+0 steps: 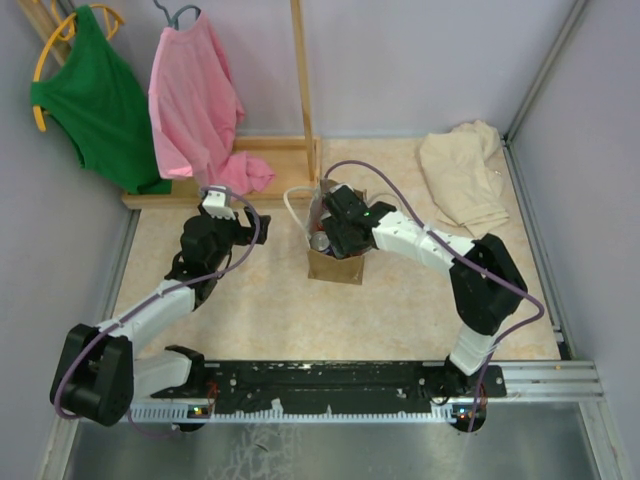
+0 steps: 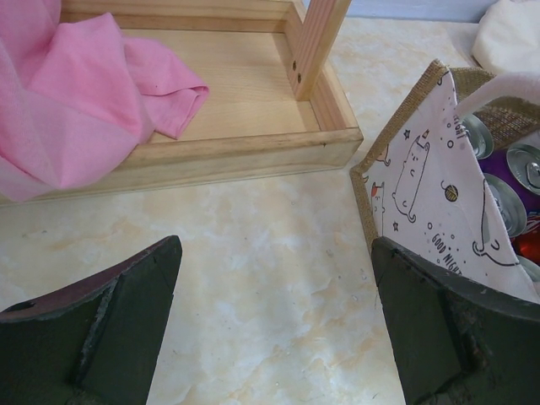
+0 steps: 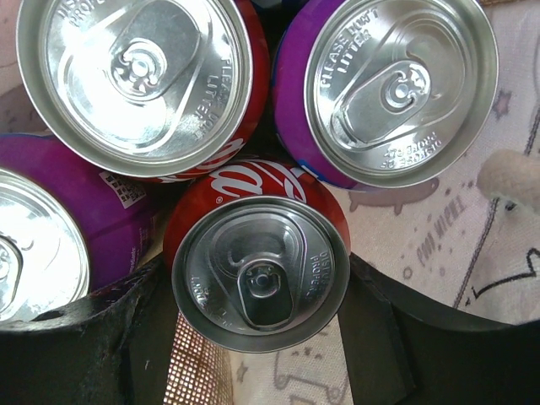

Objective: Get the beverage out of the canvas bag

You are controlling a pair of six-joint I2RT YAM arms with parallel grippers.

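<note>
At nine o'clock from the canvas bag (image 1: 336, 266), our left gripper (image 1: 214, 203) hung over the table (image 1: 260, 310), fingers wide apart. From overhead, the right gripper (image 1: 330, 232) hid part of the bag's contents. Its wrist camera showed us its fingers (image 3: 84, 337) clamped on the red can (image 3: 261, 283), standing inside among purple cans (image 3: 401, 84).

We see bright, glossy bare metal on the lid of the red can (image 3: 260, 283), and its painted wall is shiny too; the canvas bag (image 2: 515, 125) shows a coarse, rough tan weave outside; its outer side panel is smooth, matt printed cloth; the wooden base (image 2: 245, 93) looks pale, smooth and matt; the pink cloth (image 2: 67, 93) is soft and matt; the tabletop (image 2: 270, 278) is smooth, marbled and faintly sheened.
</note>
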